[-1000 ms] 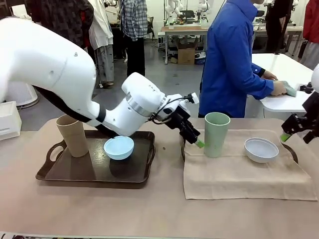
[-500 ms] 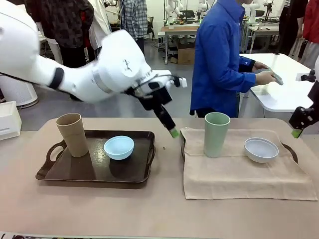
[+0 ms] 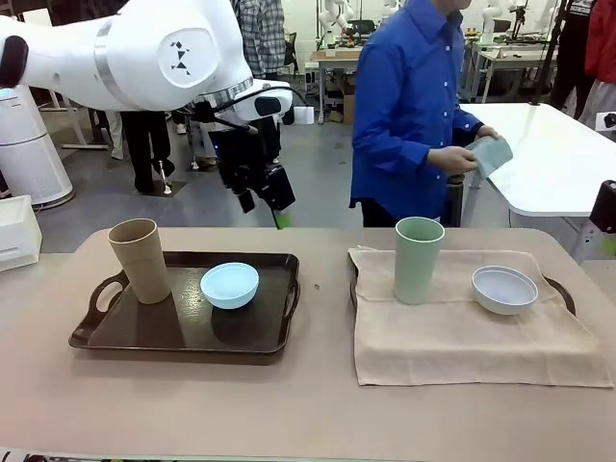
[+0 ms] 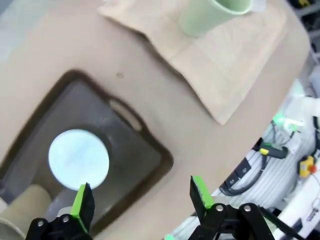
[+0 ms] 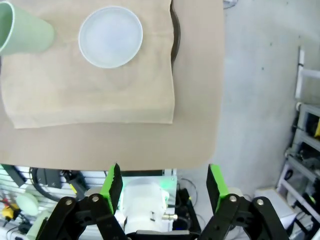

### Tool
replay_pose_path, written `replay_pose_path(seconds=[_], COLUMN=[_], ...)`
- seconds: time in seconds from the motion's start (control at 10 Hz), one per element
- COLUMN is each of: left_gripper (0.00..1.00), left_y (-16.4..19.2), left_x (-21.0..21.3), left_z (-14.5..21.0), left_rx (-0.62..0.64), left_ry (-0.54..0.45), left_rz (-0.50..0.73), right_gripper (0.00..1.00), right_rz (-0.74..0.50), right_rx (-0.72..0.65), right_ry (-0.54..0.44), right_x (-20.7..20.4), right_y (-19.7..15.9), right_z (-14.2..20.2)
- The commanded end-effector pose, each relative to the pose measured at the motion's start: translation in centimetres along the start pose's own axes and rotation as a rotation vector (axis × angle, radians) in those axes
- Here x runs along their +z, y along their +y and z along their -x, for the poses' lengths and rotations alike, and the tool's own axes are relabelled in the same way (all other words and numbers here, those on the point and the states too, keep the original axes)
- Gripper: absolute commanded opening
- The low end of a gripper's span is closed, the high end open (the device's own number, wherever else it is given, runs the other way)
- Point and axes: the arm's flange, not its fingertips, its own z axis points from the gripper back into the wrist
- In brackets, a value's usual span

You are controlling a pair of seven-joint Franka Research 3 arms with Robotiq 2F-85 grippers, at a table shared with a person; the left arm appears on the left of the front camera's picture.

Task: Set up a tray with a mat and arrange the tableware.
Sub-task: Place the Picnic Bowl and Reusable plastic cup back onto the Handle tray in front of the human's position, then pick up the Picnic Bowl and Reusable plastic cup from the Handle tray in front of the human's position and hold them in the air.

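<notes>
A dark tray on the left holds a tan-brown cup and a light blue bowl. On the right, a beige mat covers a second tray, whose handle sticks out. A pale green cup and a white bowl stand on the mat. My left gripper hangs open, high above the left tray's far edge. From its wrist I look down on the blue bowl beyond the left finger's tip. My right gripper is open, high beyond the table's right end, with the white bowl and mat below.
A person in a blue shirt stands across the table, holding a pale green cloth near a white side table. A white box sits at the far left. Bare tabletop lies in front of both trays.
My left gripper has pulled away from the green cup, rising up and to the left. My right gripper has lifted off toward the right edge. The person has turned, cloth in hand.
</notes>
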Motion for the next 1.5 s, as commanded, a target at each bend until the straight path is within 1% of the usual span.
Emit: replay_pose_path(seconds=[0.0, 0.1, 1.0, 1.1, 1.2, 1.3, 1.4], left_gripper=[1.0, 1.0, 1.0, 1.0, 1.0, 1.0, 1.0], left_y=[0.1, 0.1, 0.1, 0.0, 0.3, 0.6, 1.6], left_x=[-0.3, -0.3, -0.3, -0.4, -0.3, 0.4, 1.5], left_z=[-0.7, -0.7, -0.7, -0.8, 0.5, 2.6, 4.8], left_rx=[-0.073, -0.073, -0.073, -0.061, -0.035, -0.048, -0.026], left_ry=[-0.05, -0.05, -0.05, -0.033, -0.012, -0.015, -0.048], left_rz=[0.033, 0.033, 0.033, 0.011, 0.033, 0.051, 0.076], right_gripper=[0.87, 0.87, 0.87, 0.87, 0.87, 0.87, 0.87], right_rz=[-0.041, 0.0, 0.0, 0.0, -0.01, -0.045, -0.118], right_rx=[0.034, 0.0, 0.0, 0.0, 0.006, 0.099, 0.152], right_ry=[-0.059, 0.0, 0.0, 0.0, -0.008, -0.023, -0.034], right_x=[-0.7, 0.0, 0.0, 0.0, 0.0, 0.0, 0.2], right_y=[-0.5, 0.0, 0.0, 0.0, -0.1, -0.4, -0.6], right_z=[-1.0, 0.0, 0.0, 0.0, -0.1, 0.1, -0.1])
